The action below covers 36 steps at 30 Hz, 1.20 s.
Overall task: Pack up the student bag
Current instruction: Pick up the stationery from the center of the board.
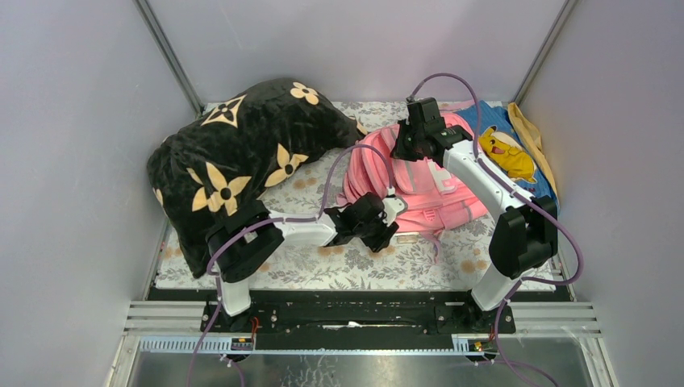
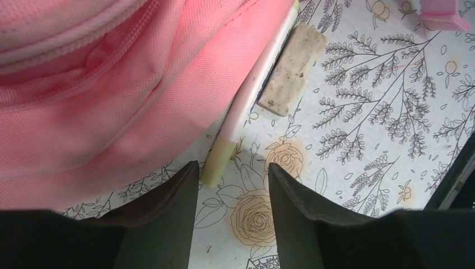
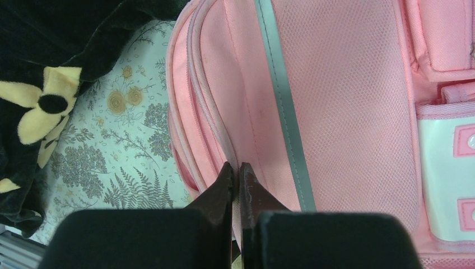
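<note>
The pink student bag [image 1: 427, 197] lies on the flowered tablecloth at centre right. My right gripper [image 1: 401, 147] is at the bag's far left edge. In the right wrist view its jaws [image 3: 235, 166] are shut on a thin pink seam of the bag [image 3: 336, 84], beside a grey trim strip. My left gripper [image 1: 385, 224] is low at the bag's near left edge. In the left wrist view it [image 2: 232, 174] is open and empty over the cloth, with the bag [image 2: 112, 101] just left of its fingers.
A black pillow with tan flowers [image 1: 242, 161] fills the left and shows in the right wrist view [image 3: 45, 56]. A blue cloth with a yellow figure [image 1: 504, 149] lies at the back right. A white, pink and pale green stick [image 2: 215, 165] and a speckled beige block [image 2: 291, 70] lie by the bag.
</note>
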Motion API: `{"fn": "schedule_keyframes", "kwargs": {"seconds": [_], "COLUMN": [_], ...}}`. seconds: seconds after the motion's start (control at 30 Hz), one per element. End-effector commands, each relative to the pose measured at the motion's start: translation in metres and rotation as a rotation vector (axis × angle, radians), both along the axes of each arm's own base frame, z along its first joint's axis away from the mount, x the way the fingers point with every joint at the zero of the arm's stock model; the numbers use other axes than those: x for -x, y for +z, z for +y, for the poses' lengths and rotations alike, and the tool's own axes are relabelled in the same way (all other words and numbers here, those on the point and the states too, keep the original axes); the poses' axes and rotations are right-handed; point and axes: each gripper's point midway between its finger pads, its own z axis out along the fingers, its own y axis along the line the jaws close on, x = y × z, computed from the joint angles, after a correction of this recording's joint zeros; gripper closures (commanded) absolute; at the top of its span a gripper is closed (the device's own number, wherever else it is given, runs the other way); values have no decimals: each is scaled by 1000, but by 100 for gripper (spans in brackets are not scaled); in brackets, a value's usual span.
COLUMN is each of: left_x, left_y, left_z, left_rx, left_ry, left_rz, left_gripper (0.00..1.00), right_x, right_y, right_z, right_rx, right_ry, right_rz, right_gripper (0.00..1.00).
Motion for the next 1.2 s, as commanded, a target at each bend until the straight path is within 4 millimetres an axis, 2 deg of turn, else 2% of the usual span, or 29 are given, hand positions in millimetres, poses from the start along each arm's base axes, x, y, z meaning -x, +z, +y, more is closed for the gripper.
{"fn": "schedule_keyframes", "kwargs": {"seconds": [0.0,0.13,0.3,0.5,0.6,0.8,1.0,1.07,1.17], "left_x": [10,15,11,1,-6,-10,4,11,21], "left_y": [5,10,15,1,-8,-19,-30,-28,-24], "left_z": [-8,-10,-15,-23,-19,-6,23,33,48], "left_rx": [39,26,28,-13,-56,-151,-240,-241,-234], "left_ry": [-13,-22,-10,15,57,94,113,123,149], "left_rz": [1,-26,-47,-51,-66,-114,-99,-83,-61], "left_gripper": [47,50,50,52,58,60,73,81,88], "right_x": [-4,-4,-3,-2,-2,-2,-2,-2,-2], "right_y": [33,33,32,33,34,35,37,37,37], "right_z": [8,7,7,8,7,6,6,5,6], "right_rx": [-60,-57,-63,-69,-63,-64,-63,-60,-61], "right_ry": [7,5,3,6,4,3,4,4,5], "right_rz": [-72,-71,-68,-67,-71,-74,-78,-80,-78], "right_gripper": [100,100,100,100,100,100,100,100,100]}}
